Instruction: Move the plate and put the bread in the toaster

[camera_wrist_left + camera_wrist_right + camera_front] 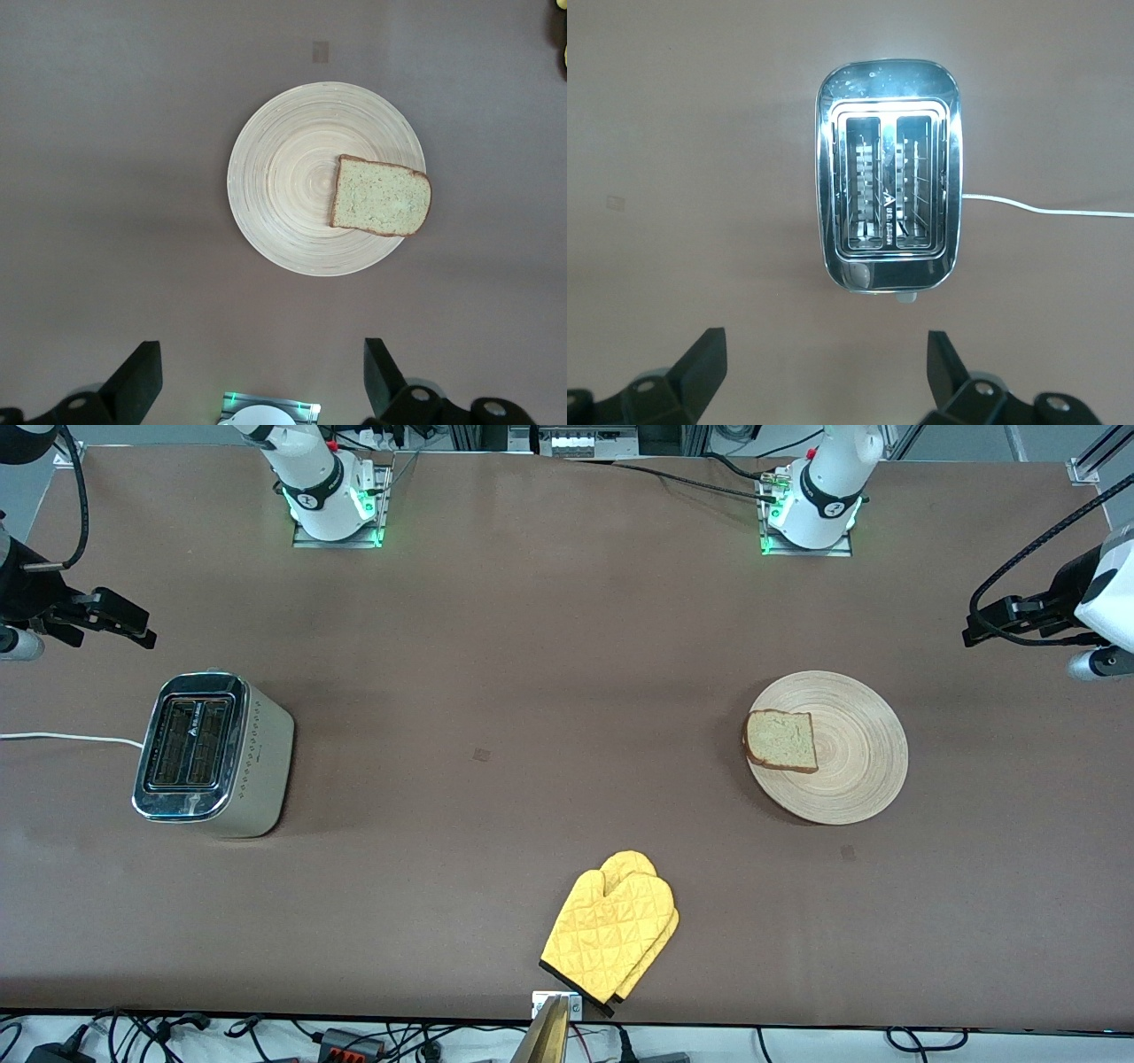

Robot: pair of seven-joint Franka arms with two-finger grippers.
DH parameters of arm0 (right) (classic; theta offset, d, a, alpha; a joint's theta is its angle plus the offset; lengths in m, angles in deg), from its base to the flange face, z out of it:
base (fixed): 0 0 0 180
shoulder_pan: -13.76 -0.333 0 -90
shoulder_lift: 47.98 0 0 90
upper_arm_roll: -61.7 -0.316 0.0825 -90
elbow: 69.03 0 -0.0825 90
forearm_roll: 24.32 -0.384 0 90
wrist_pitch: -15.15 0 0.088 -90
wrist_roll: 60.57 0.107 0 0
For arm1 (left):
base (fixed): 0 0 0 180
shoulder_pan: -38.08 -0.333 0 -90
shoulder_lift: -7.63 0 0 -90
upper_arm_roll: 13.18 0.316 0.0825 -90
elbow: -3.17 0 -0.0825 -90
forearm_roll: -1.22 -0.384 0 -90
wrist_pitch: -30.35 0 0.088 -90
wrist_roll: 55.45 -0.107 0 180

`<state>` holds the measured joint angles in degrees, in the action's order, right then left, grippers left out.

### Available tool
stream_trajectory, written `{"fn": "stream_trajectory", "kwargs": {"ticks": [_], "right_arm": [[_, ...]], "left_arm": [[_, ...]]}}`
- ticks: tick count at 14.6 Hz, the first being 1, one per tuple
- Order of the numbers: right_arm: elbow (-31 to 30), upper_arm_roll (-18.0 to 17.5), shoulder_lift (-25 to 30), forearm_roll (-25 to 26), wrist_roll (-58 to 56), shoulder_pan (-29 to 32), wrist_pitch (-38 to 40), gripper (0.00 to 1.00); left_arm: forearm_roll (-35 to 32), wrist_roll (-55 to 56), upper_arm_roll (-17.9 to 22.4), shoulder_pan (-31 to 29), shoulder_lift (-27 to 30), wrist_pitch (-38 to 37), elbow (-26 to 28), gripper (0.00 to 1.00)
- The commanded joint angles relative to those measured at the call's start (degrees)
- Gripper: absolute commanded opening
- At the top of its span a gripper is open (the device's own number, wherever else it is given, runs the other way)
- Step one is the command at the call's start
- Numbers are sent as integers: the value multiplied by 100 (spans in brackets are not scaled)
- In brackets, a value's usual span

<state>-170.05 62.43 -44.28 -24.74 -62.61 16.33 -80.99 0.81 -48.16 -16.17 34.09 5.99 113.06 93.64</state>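
Observation:
The round wooden plate lies toward the left arm's end of the table, with the bread flat on its rim side toward the toaster. The left wrist view shows the plate and the bread from above. The chrome-topped toaster stands toward the right arm's end, both slots empty. My left gripper hangs open and empty, high over the table's left-arm end. My right gripper hangs open and empty, high over the right-arm end.
A yellow quilted oven mitt lies near the table's edge closest to the front camera, midway along it. The toaster's white cord runs off the right arm's end of the table. The arm bases stand along the table's edge farthest from the front camera.

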Motion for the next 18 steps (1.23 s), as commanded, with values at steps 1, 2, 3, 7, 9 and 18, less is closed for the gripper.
{"fn": "stream_trajectory", "kwargs": {"ticks": [1, 2, 3, 7, 9, 18], "right_arm": [[-181, -64, 209, 60, 108, 33, 33, 100], [-173, -64, 201, 60, 108, 33, 25, 100], [-164, -64, 193, 69, 99, 33, -1, 100], [-173, -64, 201, 60, 99, 41, 7, 100], [-164, -64, 193, 60, 90, 50, -10, 100], [-173, -64, 166, 69, 64, 59, -98, 100]], "left_arm": [[42, 53, -27, -23, 190, 35, 199, 100], [59, 62, -27, -23, 190, 35, 199, 100], [129, 62, -18, -23, 172, 35, 190, 100], [138, 53, -18, -23, 163, 35, 172, 100], [138, 53, -18, -23, 155, 35, 164, 100], [305, 36, 79, -49, -38, 17, 93, 100]]}}
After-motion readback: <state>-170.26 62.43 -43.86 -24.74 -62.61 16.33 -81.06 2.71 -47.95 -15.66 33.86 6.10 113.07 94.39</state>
